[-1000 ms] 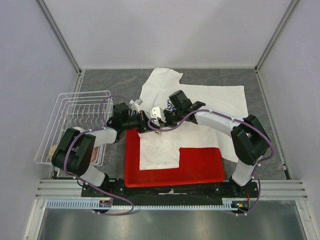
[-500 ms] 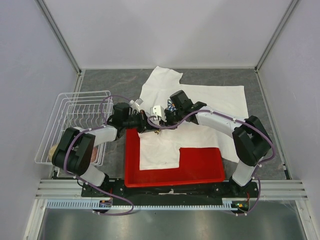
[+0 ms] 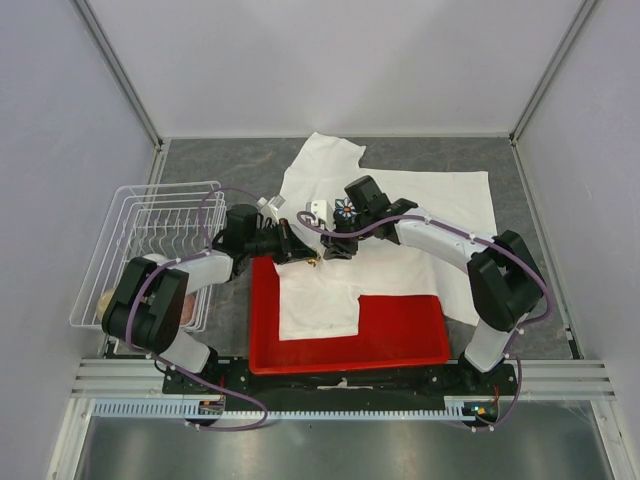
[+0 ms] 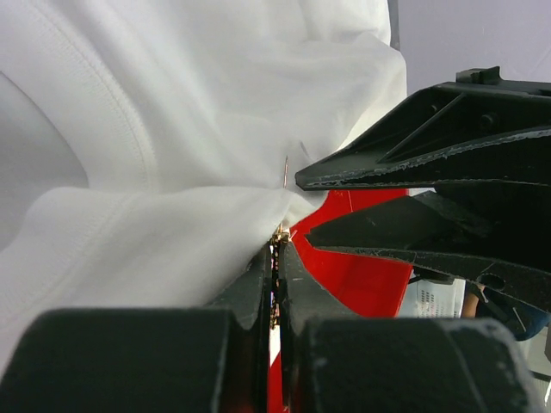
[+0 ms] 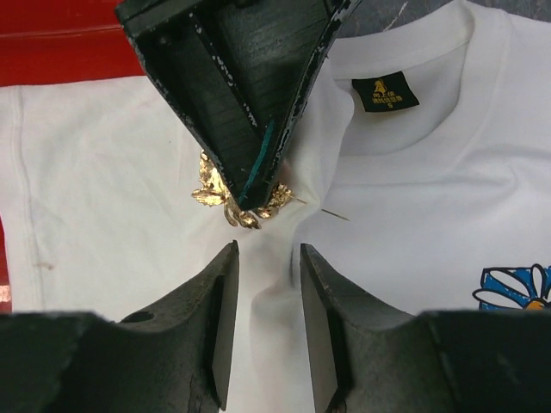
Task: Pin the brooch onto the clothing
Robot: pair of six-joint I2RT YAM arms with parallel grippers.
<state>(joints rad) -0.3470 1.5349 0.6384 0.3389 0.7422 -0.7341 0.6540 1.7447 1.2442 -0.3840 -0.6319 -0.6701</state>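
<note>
Near the worktop's middle, the left gripper (image 5: 250, 185) clamps the gold brooch (image 5: 225, 194) against the white T-shirt (image 3: 440, 215) (its pin tip pokes through the cloth), while the right gripper (image 5: 265, 323) is partly open and empty just beside it, above the red tray (image 3: 400, 335).

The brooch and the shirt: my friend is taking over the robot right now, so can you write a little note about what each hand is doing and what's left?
Left hand: shut on the brooch, pressing it against the T-shirt.
Right hand: partly open and empty, right next to the brooch.
Shirt lies partly over the red tray; daisy print off to the side.
Done: the pin tip pokes out through the fabric.
Left: whether the clasp is closed can't be seen. Probably close it, then let go.
</note>
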